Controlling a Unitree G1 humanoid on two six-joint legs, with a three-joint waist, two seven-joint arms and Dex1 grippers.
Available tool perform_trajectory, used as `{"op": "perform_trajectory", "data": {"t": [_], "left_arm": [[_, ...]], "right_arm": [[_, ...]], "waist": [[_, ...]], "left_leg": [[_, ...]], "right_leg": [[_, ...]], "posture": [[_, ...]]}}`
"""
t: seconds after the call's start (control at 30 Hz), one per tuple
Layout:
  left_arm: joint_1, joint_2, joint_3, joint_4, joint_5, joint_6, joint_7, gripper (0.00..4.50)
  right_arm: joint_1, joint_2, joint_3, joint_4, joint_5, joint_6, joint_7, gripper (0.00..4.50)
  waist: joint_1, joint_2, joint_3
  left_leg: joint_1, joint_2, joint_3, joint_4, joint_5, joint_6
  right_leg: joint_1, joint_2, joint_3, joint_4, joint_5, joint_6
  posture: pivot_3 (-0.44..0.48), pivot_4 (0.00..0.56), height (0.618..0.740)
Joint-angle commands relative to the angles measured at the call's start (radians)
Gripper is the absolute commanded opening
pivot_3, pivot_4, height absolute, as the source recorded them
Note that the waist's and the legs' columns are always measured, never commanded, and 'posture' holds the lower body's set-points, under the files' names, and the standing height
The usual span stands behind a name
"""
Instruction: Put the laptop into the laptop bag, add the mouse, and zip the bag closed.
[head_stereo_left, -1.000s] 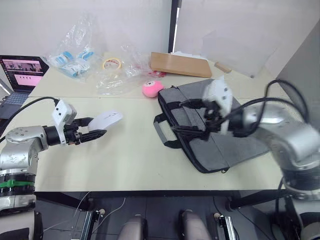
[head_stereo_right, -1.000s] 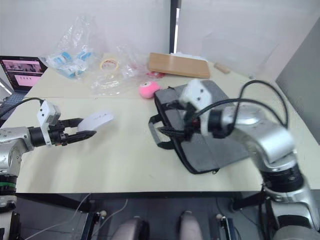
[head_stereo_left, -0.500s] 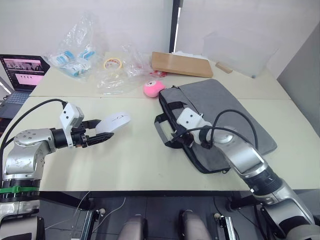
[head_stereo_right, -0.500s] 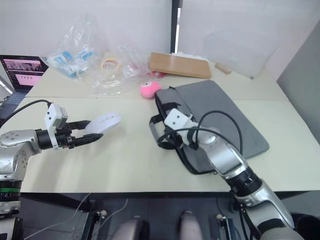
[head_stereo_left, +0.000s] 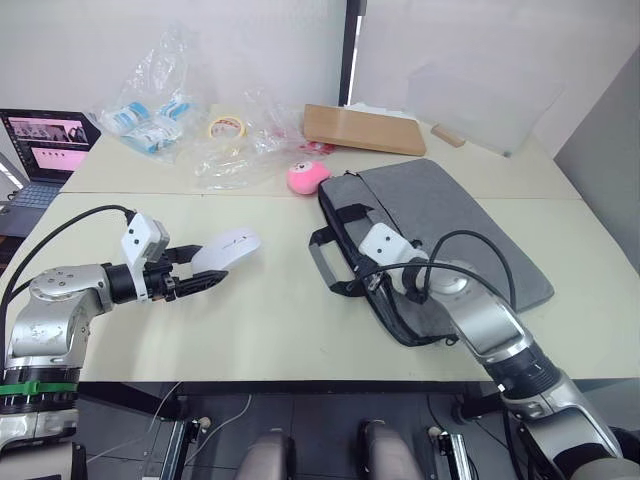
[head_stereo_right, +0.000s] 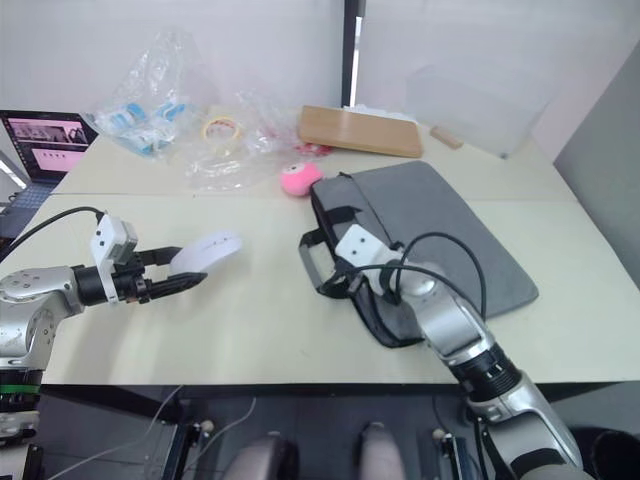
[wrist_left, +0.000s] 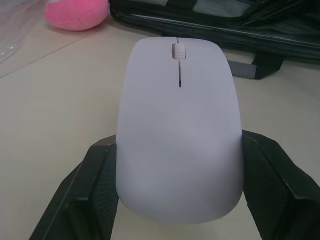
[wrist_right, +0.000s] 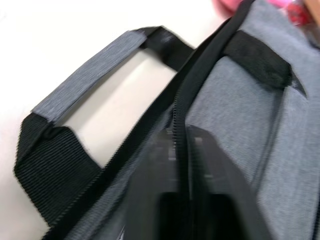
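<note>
Cream table (head_stereo_left: 270, 320) carries everything; the laptop bag (head_stereo_left: 470, 240) lies flat and askew at its right half, grey face up, black strap handles (head_stereo_left: 325, 262) sticking out toward 9 o'clock; no silver laptop to be seen lying out.

Right gripper (head_stereo_left: 372, 283) sits at the bag's near-left edge, just by the handles; wrist view has its two fingers (wrist_right: 150, 190) pressed close together on either side of the black zip edging, pinching the bag's rim.

Left gripper (head_stereo_left: 205, 279) is well off at 9 o'clock from the bag, held over the table; its fingers (wrist_left: 92, 195) clamp the mouse (wrist_left: 179, 125) by both flanks, scroll wheel up, nose pointing toward the bag.

Clutter at 12 o'clock: wooden board (head_stereo_left: 360, 128); plastic bags (head_stereo_left: 160, 110); tape roll (head_stereo_left: 224, 127); pink fluffy ball (head_stereo_left: 306, 177) just beside the bag's far-left corner; small dark laptop (head_stereo_left: 42, 150) with pink screen at 10 o'clock.
</note>
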Motion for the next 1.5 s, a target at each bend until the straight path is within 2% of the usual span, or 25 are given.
{"op": "perform_trajectory", "data": {"t": [0.03,0.2,0.33,0.67,0.97,1.27,1.5], "left_arm": [[-0.011,0.0,0.005,-0.052,-0.033,0.008,-0.003,2.82],[-0.043,-0.015,-0.025,-0.053,-0.036,0.017,0.001,2.82],[-0.14,-0.067,-0.109,-0.016,-0.011,0.003,-0.014,2.82],[-0.364,-0.25,-0.285,0.211,0.131,-0.099,0.021,2.82],[-0.529,-0.492,-0.392,0.417,0.246,-0.235,0.092,2.82],[-0.628,-0.661,-0.413,0.621,0.325,-0.304,0.196,2.82],[-0.622,-0.706,-0.409,0.654,0.337,-0.317,0.209,2.82]], "right_arm": [[0.0,0.001,-0.093,-0.054,0.03,0.045,0.009,0.06],[-0.021,0.092,-0.265,-0.118,0.186,0.17,0.002,0.06],[-0.079,0.16,-0.426,-0.164,0.348,0.306,0.007,0.06],[-0.243,0.138,-0.564,-0.203,0.539,0.557,-0.002,0.06],[-0.366,0.135,-0.7,-0.222,0.712,0.744,-0.013,0.06],[-0.371,0.142,-0.738,-0.258,0.795,0.809,-0.067,0.06],[-0.373,0.146,-0.757,-0.24,0.808,0.8,-0.122,0.06]], "waist": [[0.001,0.0,0.0],[0.001,0.0,0.0],[0.002,0.0,0.0],[-0.016,0.0,0.0],[-0.026,0.0,0.0],[-0.026,0.0,0.0],[-0.023,0.0,0.0]], "left_leg": [[0.0,0.0,0.0,0.0,0.0,0.0],[0.0,0.0,0.0,0.0,0.0,0.0],[0.0,0.0,-0.001,0.0,0.0,0.001],[0.0,0.0,0.0,0.0,0.0,0.0],[-0.003,0.0,0.0,0.0,0.0,0.0],[-0.003,-0.001,0.0,0.0,-0.001,0.002],[-0.004,-0.002,0.0,0.001,-0.001,0.002]], "right_leg": [[0.0,0.0,0.0,0.0,0.0,0.0],[0.0,0.0,0.0,0.0,0.0,0.0],[0.0,0.0,0.0,0.001,0.0,0.0],[-0.001,0.001,0.001,0.001,0.001,0.0],[-0.002,0.001,0.001,0.0,0.001,0.0],[-0.003,0.0,0.001,0.0,0.001,0.0],[-0.003,-0.002,0.001,0.0,0.001,0.001]], "posture": [[0.0,0.15,0.74],[0.0,0.15,0.74],[0.0,0.15,0.74],[0.0,0.15,0.74],[0.0,0.15,0.74],[0.0,0.15,0.74],[0.0,0.15,0.74]]}}
